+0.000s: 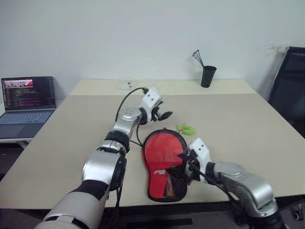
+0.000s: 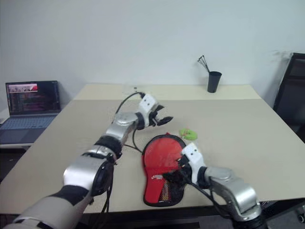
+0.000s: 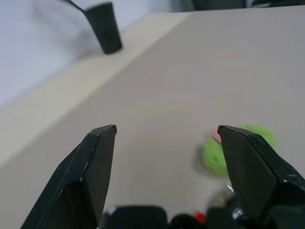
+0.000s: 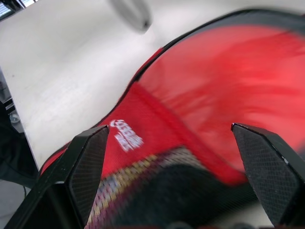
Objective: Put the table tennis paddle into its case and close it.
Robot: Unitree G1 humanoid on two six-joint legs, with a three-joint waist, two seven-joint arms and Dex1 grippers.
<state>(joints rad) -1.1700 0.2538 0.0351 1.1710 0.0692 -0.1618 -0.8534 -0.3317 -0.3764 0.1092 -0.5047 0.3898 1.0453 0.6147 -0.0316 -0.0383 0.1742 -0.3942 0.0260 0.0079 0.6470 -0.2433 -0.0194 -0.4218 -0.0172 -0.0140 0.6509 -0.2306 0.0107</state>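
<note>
Left end effector [image 1: 164, 115] raised, fingers spread, right end effector [image 1: 187, 164] low, fingers spread

Hidden, cropped or blurred parts of the scene

The case [image 1: 164, 164] is partly covered at its mesh side by the right claw [image 1: 185, 163]; its white logo [image 4: 126, 135] is blurred beyond reading; the green thing [image 3: 224, 150] sits half behind a finger [image 3: 252, 171]; the laptop [image 1: 26, 106] is cropped at the edge.

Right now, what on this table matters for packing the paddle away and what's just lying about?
Part of the job:
case, red side up on the table
left gripper, open
right gripper, open over the case
green item

Just lying about:
black cup
laptop
</note>
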